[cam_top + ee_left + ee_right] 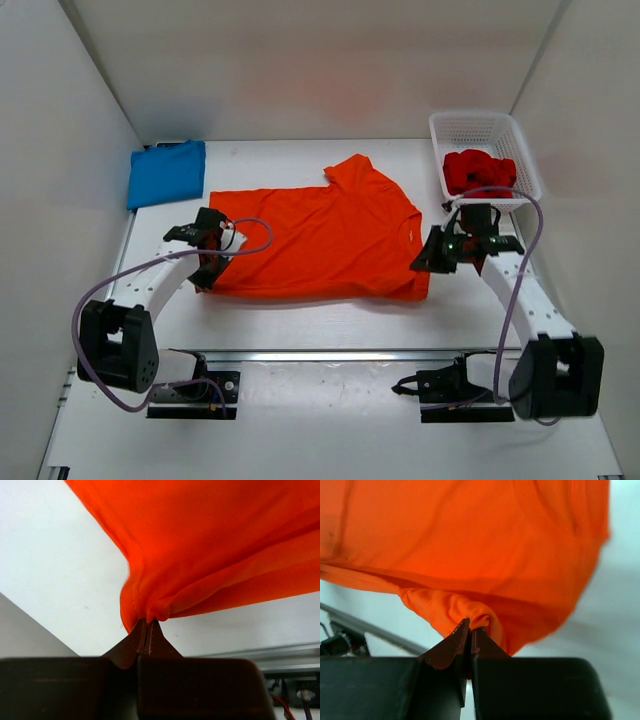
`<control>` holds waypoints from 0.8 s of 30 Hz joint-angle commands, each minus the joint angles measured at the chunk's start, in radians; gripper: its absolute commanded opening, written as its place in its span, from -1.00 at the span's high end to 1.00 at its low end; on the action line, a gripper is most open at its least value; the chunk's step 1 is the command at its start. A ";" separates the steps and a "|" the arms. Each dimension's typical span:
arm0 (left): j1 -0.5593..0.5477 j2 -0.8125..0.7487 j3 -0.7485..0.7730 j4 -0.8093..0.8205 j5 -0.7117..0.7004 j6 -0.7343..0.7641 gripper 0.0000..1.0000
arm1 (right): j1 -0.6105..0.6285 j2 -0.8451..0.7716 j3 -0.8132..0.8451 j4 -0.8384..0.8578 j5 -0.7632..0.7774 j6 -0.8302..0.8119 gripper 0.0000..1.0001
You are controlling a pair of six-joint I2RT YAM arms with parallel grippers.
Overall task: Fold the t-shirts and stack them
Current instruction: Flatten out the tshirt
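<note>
An orange t-shirt (320, 240) lies spread across the middle of the white table, its collar toward the right. My left gripper (207, 272) is shut on the shirt's near left corner, and the pinched cloth (150, 611) bunches just above the jaws. My right gripper (428, 262) is shut on the near right part by the sleeve, where a roll of orange fabric (480, 614) sits at the fingertips. A blue t-shirt (167, 172) lies folded at the back left. A deep red t-shirt (478, 171) is crumpled inside the basket.
A white lattice basket (484, 127) stands at the back right corner, close behind my right arm. White walls close in the table on the left, back and right. A metal rail (330, 355) runs along the near edge by the arm bases.
</note>
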 commanded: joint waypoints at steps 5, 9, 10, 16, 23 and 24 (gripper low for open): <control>0.003 0.075 0.073 0.160 -0.071 -0.033 1.00 | -0.028 0.287 0.202 0.310 0.010 -0.151 1.00; 0.000 0.126 0.076 0.194 -0.069 -0.052 1.00 | -0.010 0.430 0.320 0.322 0.008 -0.205 1.00; 0.000 0.149 0.089 0.199 -0.075 -0.055 1.00 | -0.002 0.440 0.334 0.321 0.020 -0.234 1.00; 0.003 0.206 0.136 0.242 -0.121 -0.081 1.00 | 0.007 0.529 0.379 0.305 0.008 -0.265 1.00; 0.006 0.154 0.196 0.161 -0.103 -0.052 1.00 | 0.021 0.361 0.301 0.226 -0.012 -0.303 1.00; 0.006 0.143 0.190 0.148 -0.088 -0.044 1.00 | 0.021 0.319 0.243 0.221 -0.007 -0.281 1.00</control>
